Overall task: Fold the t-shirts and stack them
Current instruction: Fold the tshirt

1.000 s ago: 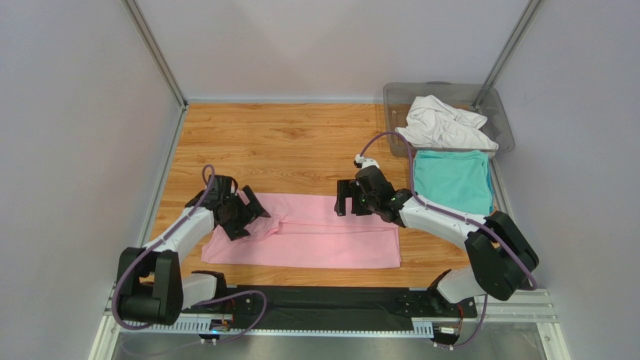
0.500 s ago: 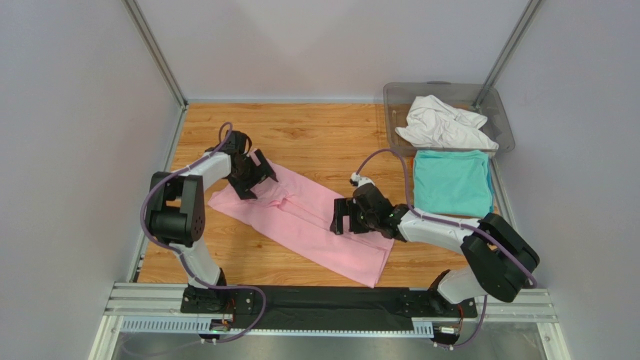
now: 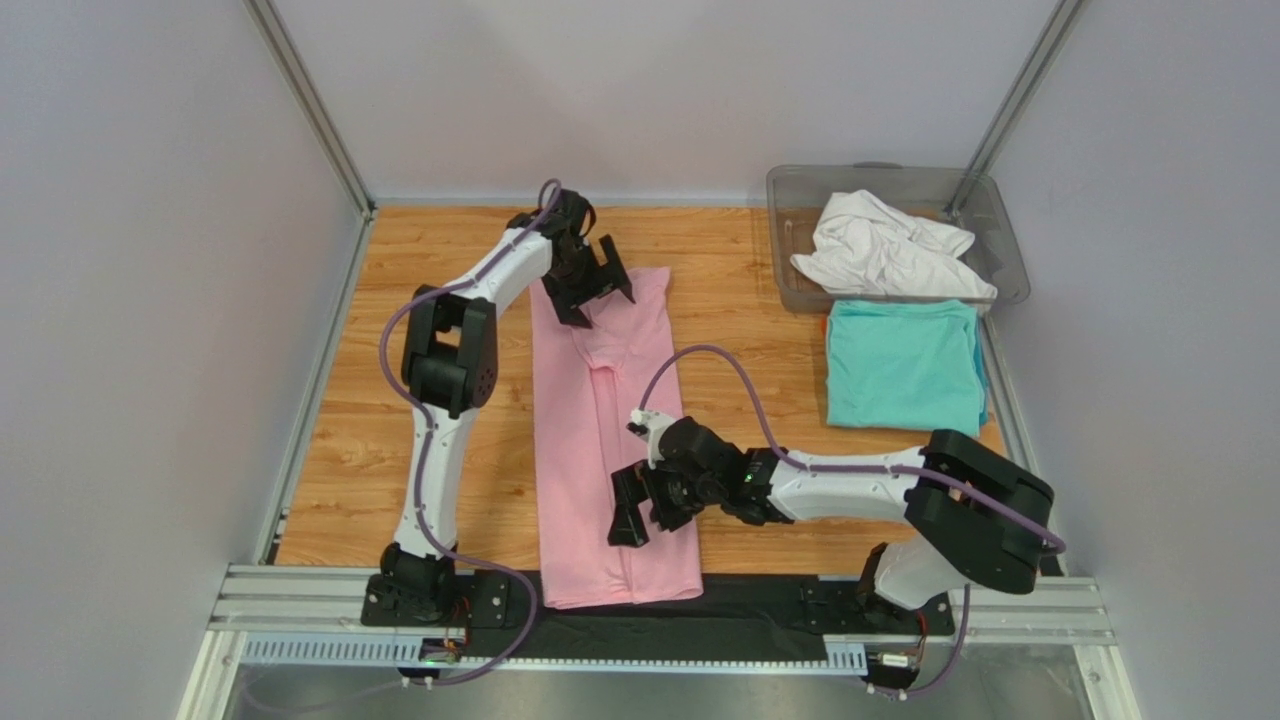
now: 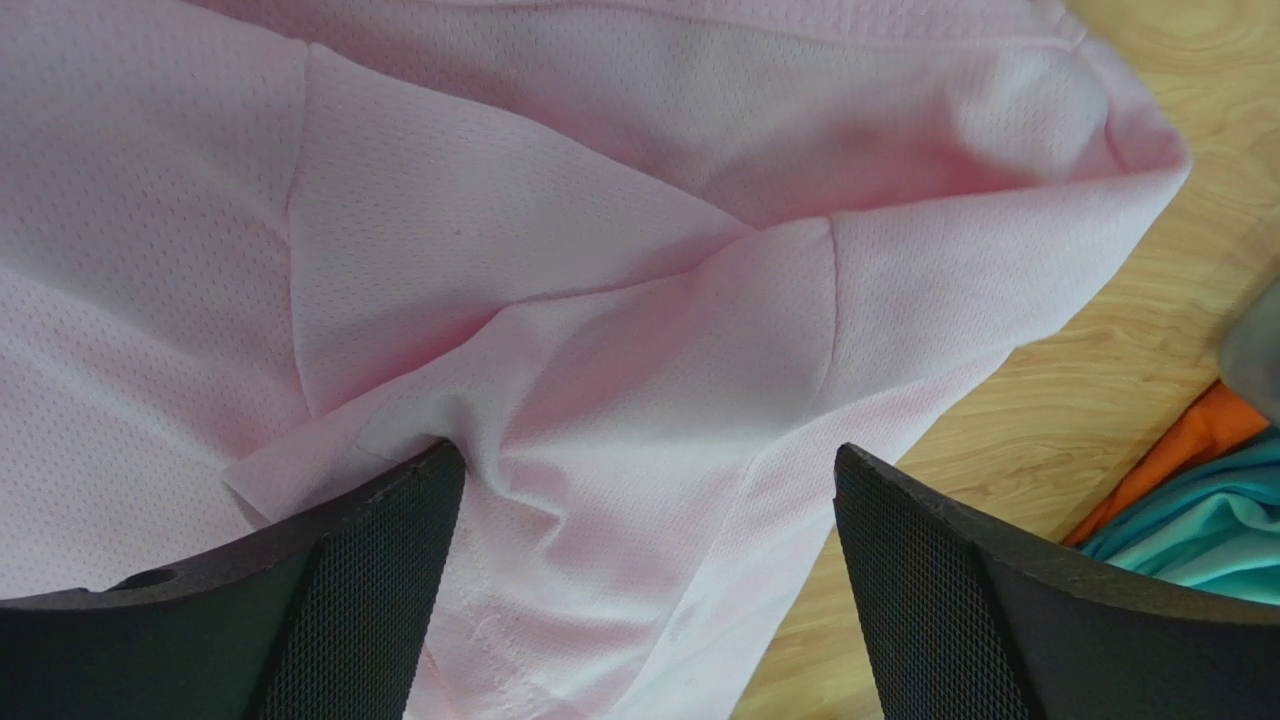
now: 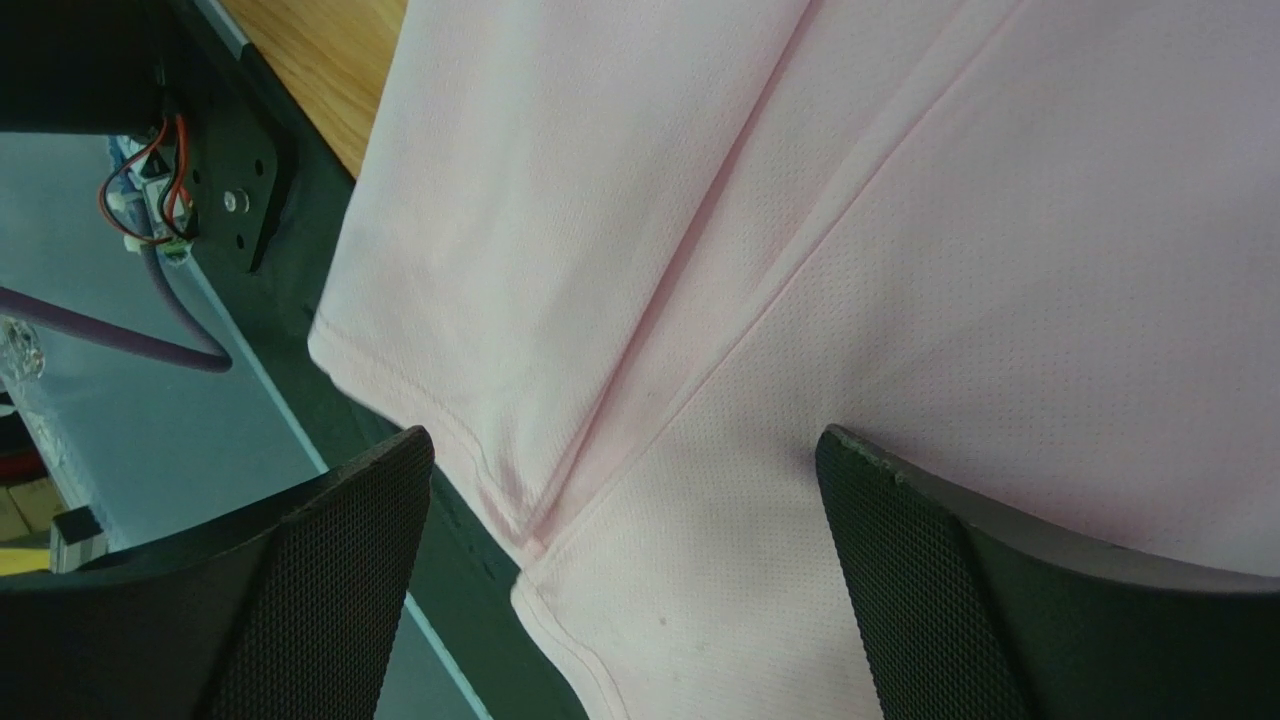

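Note:
The light pink t-shirt (image 3: 579, 420), folded into a long strip, runs from the far middle of the table to the near edge, where its hem hangs over the black rail. My left gripper (image 3: 594, 288) is open over the strip's far end; in the left wrist view its wide-apart fingertips rest on rumpled pink cloth (image 4: 601, 300). My right gripper (image 3: 639, 507) is open over the near part, and smooth pink cloth (image 5: 902, 225) and the hem lie between its fingers. A folded teal t-shirt (image 3: 906, 365) lies flat at the right. The white t-shirt (image 3: 887, 248) is crumpled in the bin.
A clear grey plastic bin (image 3: 781, 188) stands at the far right corner. The black base rail (image 3: 751, 608) runs along the near edge. Grey walls close in the wooden table (image 3: 391, 435) on three sides. In the left wrist view a teal edge (image 4: 1217, 525) shows beside an orange strip (image 4: 1187, 447).
The pink t-shirt has swung from lying across the near edge to lying lengthwise. My left arm moved its end far back; my right arm moved its end toward the near edge.

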Controlling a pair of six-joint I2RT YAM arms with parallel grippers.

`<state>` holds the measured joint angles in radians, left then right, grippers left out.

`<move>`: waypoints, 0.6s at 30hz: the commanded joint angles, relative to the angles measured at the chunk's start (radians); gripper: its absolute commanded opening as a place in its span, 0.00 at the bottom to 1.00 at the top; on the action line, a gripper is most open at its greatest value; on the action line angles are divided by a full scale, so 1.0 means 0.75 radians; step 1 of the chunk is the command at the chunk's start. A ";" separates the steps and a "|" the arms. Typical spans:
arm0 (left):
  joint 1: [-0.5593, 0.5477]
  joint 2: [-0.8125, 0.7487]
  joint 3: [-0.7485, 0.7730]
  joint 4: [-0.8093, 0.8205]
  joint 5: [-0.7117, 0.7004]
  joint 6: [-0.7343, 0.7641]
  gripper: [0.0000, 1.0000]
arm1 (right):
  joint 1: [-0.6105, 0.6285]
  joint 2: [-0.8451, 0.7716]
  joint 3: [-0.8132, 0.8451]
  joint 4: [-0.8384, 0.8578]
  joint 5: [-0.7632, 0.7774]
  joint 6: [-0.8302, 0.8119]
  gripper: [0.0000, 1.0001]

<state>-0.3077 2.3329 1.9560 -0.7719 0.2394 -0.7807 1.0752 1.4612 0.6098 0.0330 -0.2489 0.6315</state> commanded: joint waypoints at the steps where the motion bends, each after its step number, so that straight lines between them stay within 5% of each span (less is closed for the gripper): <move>1: -0.046 0.141 0.153 -0.100 0.012 -0.016 1.00 | 0.047 0.078 0.058 0.054 -0.087 0.001 1.00; 10: -0.050 0.217 0.298 -0.100 -0.037 -0.039 1.00 | 0.053 0.009 0.115 -0.038 0.080 -0.079 1.00; 18: -0.052 -0.122 0.321 -0.116 0.022 0.053 1.00 | 0.057 -0.269 0.220 -0.226 0.244 -0.167 1.00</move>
<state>-0.3511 2.4241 2.1681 -0.8478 0.2424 -0.7925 1.1103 1.3800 0.7254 -0.1108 -0.1371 0.5507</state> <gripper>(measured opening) 0.993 0.998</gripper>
